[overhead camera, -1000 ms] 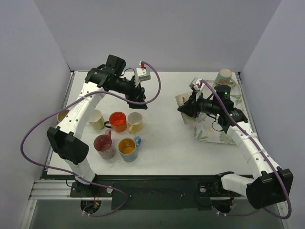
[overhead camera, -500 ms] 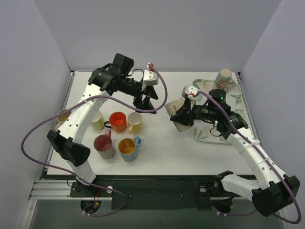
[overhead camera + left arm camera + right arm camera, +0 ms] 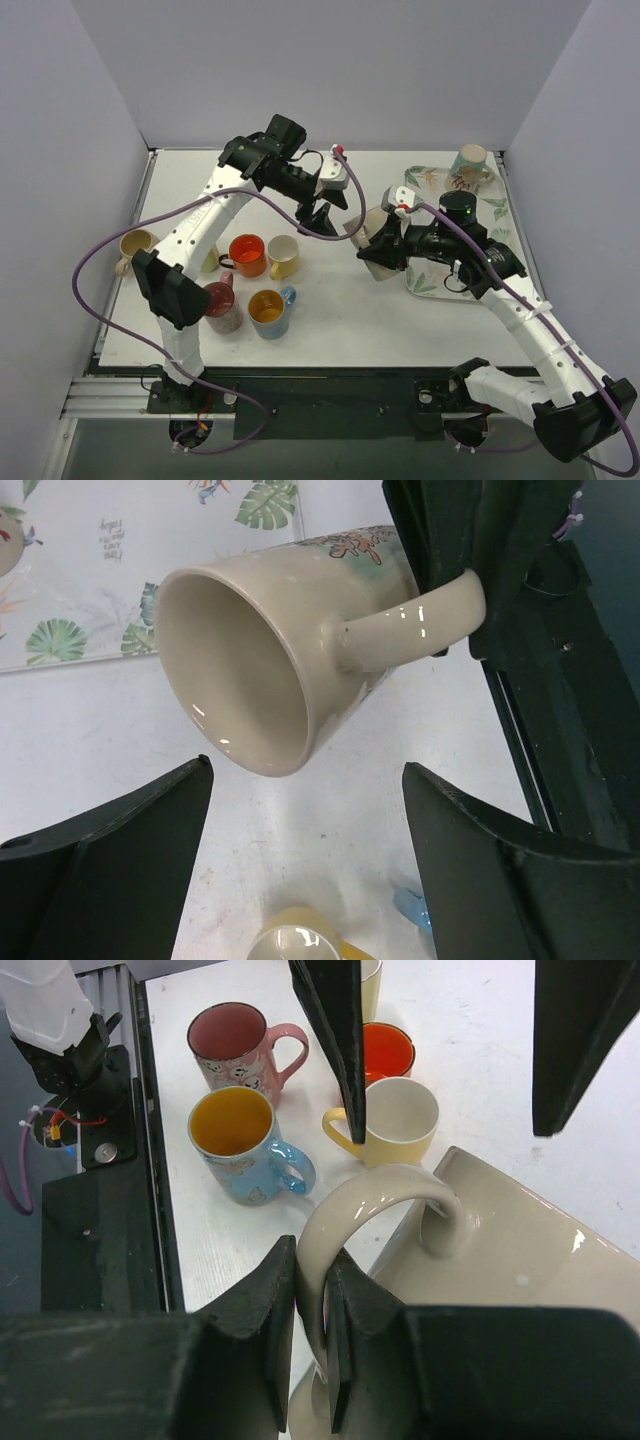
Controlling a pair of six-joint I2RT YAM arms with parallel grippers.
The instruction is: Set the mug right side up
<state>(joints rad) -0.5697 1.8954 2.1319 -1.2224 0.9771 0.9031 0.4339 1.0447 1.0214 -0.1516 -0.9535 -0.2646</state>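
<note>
Your right hand (image 3: 311, 1290) pinches the handle (image 3: 410, 625) of the tilted mug (image 3: 250, 670); your left hand (image 3: 305, 780) gapes wide facing its mouth.

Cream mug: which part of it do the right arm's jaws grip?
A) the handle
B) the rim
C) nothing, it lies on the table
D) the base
A: the right wrist view shows the jaws closed on the loop of the handle of the cream mug.

Bright, even light (mild glaze glare)
</note>
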